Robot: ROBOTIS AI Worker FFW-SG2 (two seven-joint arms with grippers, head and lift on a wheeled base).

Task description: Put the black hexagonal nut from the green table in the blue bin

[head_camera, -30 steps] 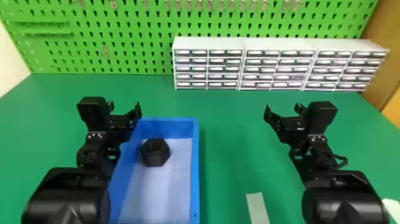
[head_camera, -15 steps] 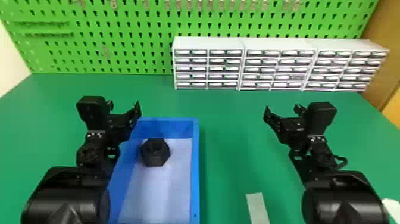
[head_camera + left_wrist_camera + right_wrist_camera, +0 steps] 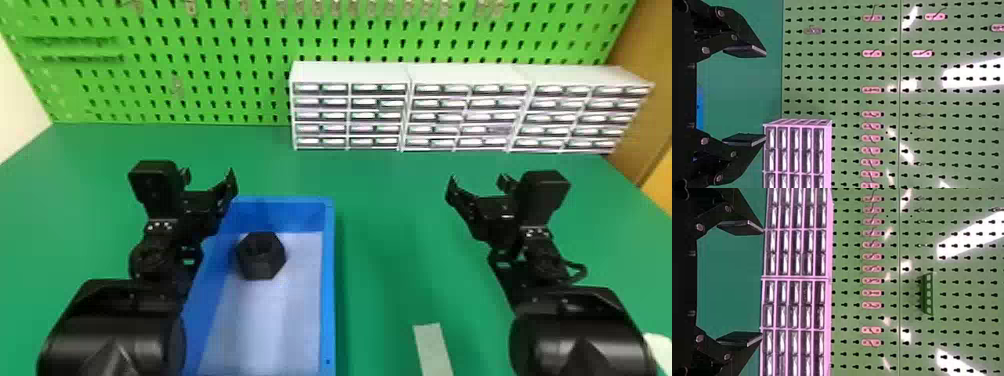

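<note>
One black hexagonal nut [image 3: 261, 256] lies inside the blue bin [image 3: 327, 280], on its pale floor, towards the far end and closer to the left wall. The nut is matt and dark, with flat sides, crisp corners and a round central opening facing up. The bin is rectangular and straight-walled, with a narrow rim and a smooth, plastic-looking surface. It sits on the smooth green table [image 3: 390, 240].

Left gripper [image 3: 209, 176]: beside the bin's far left corner, its two flat black fingers spread apart. Right gripper [image 3: 477, 182]: well to the right of the bin, its fingers likewise spread apart. Both arms have glossy, rounded black housings below angular wrist parts.

Beyond the bin stands a bright green pegboard [image 3: 200, 75], punched with regular rows of keyhole-shaped slots and fitted with small hooks [image 3: 318, 7]. Behind the bin and to its right, three white drawer cabinets [image 3: 410, 115] form a row against the board, their boxy frames divided into small rectangular drawers. Right of the bin, near the front, a flat, pale, straight-edged strip [image 3: 432, 350] lies on the table. Far to the bin's right is a brown panel [image 3: 637, 110] with a smooth face.
</note>
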